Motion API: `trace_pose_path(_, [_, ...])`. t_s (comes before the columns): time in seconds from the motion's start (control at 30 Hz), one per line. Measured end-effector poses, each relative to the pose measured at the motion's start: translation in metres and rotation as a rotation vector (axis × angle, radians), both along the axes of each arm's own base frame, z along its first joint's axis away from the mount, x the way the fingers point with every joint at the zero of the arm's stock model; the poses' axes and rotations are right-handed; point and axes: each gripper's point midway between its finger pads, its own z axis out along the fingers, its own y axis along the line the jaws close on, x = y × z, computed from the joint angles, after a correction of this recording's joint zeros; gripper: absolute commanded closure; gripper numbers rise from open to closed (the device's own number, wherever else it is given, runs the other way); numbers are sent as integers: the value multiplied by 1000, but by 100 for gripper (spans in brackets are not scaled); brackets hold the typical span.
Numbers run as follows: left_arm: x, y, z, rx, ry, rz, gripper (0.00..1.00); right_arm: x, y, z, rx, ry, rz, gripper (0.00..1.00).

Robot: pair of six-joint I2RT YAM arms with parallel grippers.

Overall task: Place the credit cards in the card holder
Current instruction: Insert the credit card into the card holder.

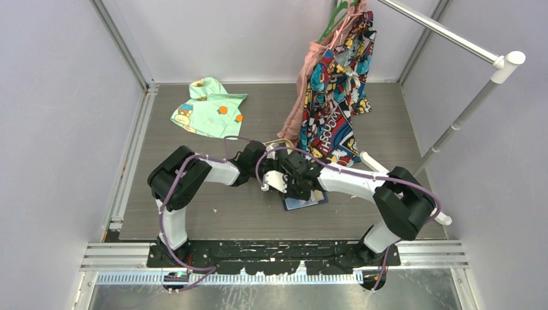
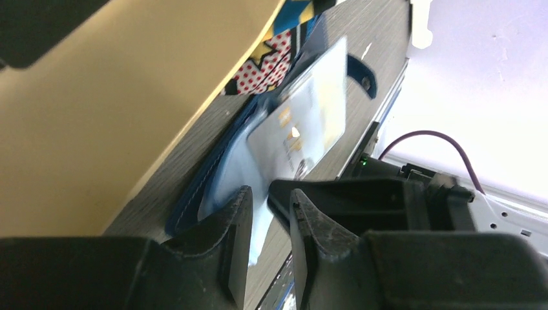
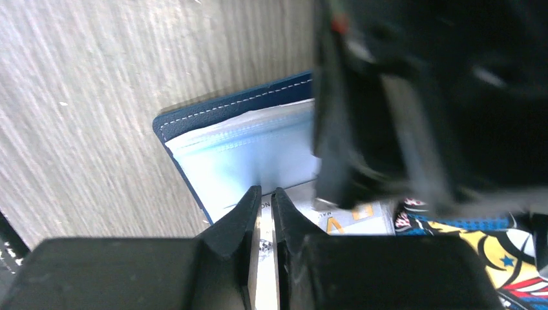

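Card going in: the right gripper, jaws narrow, pinches a pale credit card at the open card holder, mid-table. The left gripper seemingly nips its pocket. Next it needs a straight slide in.

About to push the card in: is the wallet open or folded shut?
Open. The wallet shows its pale blue inner pocket, navy cover spread underneath.

From above, the card holder is mostly hidden.
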Motion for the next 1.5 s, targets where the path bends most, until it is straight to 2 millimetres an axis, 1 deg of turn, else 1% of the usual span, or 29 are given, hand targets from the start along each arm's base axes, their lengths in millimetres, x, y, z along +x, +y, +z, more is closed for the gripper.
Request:
trace_pose_path(0.13, [-5,4,-3,26,18,2,70,10,-8,1,-8,-15,-39,83])
trace_pose_path(0.3, [-6,7,-4,42,27,11,70,17,-14,5,-4,-30,-71,83])
trace_pose_path(0.53, [-8,12,-6,71,42,23,75,24,-19,11,27,-29,-115,83])
trace_pose_path(0.67, [-10,16,-7,97,53,34,80,18,-14,16,77,13,-128,82])
trace_pose_path(0.9, [-14,25,-10,143,67,46,93,2,3,22,163,98,-109,83])
trace_pose_path(1.03, [-16,27,-12,155,80,45,95,-7,12,22,173,112,-75,83])
trace_pose_path(1.23, [-17,28,-13,166,90,43,97,-16,21,13,151,121,-31,82])
trace_pose_path(1.4, [-18,28,-13,175,97,39,99,-15,21,0,103,110,-15,83])
trace_pose_path(1.5, [-19,28,-13,182,101,37,100,-12,20,-1,90,93,-10,83])
